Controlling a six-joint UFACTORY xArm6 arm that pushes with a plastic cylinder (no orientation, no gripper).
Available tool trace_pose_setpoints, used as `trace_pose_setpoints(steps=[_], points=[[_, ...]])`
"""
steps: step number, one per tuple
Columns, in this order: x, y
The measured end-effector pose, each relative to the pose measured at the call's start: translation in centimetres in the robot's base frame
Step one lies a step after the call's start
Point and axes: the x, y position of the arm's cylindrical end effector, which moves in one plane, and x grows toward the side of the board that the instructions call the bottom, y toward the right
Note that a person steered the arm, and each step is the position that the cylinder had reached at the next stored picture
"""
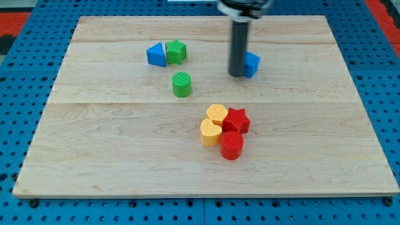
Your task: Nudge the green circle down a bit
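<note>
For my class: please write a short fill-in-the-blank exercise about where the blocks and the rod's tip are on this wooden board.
1. My tip rests right beside the ____ block at the view's upper right.
2. The green circle sits below the green ____.
3. The blue triangle touches the green star on the view's ____ side.
4. The cluster near the middle holds two yellow blocks, a red star and a red ____.

Missing words: blue; star; left; circle
</note>
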Motion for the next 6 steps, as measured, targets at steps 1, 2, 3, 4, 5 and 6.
trace_pose_setpoints(steps=[1,2,3,4,5,6], points=[[-2.6,0.9],[-0.9,-4.6],[-0.4,-12.0],[-0.3,-19.2],[-4.3,-23.5],[-5.9,-19.1]])
